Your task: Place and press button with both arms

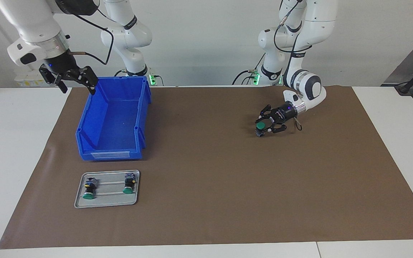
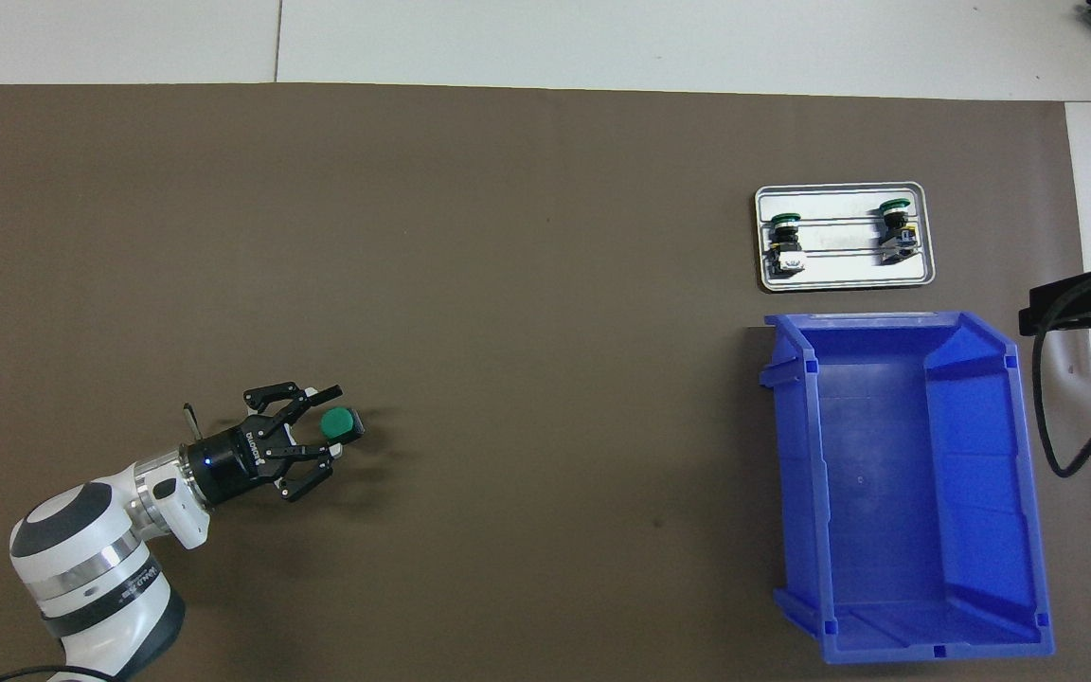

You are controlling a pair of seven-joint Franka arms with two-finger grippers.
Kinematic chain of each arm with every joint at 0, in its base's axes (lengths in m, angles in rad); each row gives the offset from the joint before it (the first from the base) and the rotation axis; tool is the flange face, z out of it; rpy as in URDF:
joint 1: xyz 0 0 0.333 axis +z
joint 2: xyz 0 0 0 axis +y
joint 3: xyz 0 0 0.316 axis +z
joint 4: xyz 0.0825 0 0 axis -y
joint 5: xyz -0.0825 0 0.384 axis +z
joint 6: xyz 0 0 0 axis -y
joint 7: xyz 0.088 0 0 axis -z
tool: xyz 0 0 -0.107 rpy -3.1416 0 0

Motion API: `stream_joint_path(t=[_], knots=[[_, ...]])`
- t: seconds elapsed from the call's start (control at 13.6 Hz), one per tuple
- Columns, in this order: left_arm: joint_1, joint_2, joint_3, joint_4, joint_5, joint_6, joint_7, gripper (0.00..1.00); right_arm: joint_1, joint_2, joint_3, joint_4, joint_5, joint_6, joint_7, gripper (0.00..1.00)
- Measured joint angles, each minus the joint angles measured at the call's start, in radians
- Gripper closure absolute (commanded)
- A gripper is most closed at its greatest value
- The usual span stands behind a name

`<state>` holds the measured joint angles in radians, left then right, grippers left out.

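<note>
Button (image 1: 260, 126) sits on the mat between the left gripper (image 1: 264, 126) fingers, which are spread, at the blue bin's (image 1: 113, 118) three o'clock in the facing view. Advise withdrawing straight back without tipping it. Right gripper (image 1: 75, 81), spread, waits over the bin's corner.

Blue open bin (image 1: 113, 120) resting on the brown mat (image 1: 210, 200), toward the right arm's end of the table. Grey metal tray (image 1: 107, 203) just beside the bin, farther from the robots, also on the mat. White tabletop (image 1: 400, 114) surrounds the mat.
</note>
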<state>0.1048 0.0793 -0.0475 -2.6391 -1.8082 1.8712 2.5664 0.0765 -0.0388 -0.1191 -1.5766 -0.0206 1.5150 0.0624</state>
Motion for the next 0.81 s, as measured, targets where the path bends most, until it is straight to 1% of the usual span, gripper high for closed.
stream_joint_path(t=[0.29,0.37,0.52,0.66,0.81], knots=[[0.014,0.0,0.0,0.005,0.022,0.0,-0.012,0.11,0.0,0.0,0.0,0.0,0.0,0.0,0.0,0.0],[0.024,0.0,0.0,0.011,0.047,0.0,-0.028,0.12,0.0,0.0,0.0,0.0,0.0,0.0,0.0,0.0],[0.056,-0.002,0.001,0.027,0.103,-0.001,-0.071,0.17,0.0,0.0,0.0,0.0,0.0,0.0,0.0,0.0],[0.073,-0.009,0.004,0.044,0.153,0.0,-0.121,0.17,0.0,0.0,0.0,0.0,0.0,0.0,0.0,0.0],[0.075,-0.034,0.01,0.062,0.207,0.002,-0.225,0.17,0.0,0.0,0.0,0.0,0.0,0.0,0.0,0.0]])
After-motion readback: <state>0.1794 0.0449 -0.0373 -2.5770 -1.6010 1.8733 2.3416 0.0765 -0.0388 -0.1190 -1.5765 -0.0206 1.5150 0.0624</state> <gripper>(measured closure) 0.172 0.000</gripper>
